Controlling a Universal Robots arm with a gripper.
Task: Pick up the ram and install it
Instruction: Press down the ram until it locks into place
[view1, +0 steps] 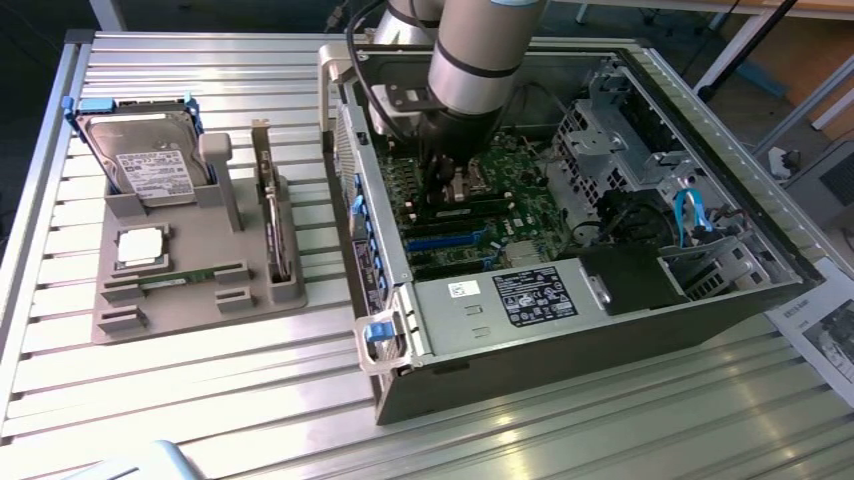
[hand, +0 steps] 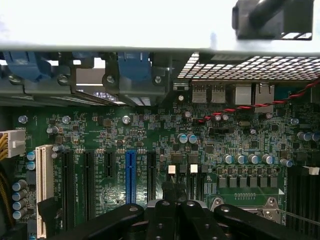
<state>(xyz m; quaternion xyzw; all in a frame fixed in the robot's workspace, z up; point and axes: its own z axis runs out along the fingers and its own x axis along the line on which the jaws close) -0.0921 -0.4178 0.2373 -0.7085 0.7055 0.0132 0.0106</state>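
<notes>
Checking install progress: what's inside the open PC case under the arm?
Green motherboard with the shut gripper lowered over it. It isn't holding the ram.

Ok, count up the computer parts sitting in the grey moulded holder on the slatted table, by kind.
In the grey moulded holder:
Silver hard drive with blue side rails: 1
Square silver CPU chip: 1
Narrow green ram stick: 1
Dark expansion card with metal bracket: 1
Total: 4
</notes>
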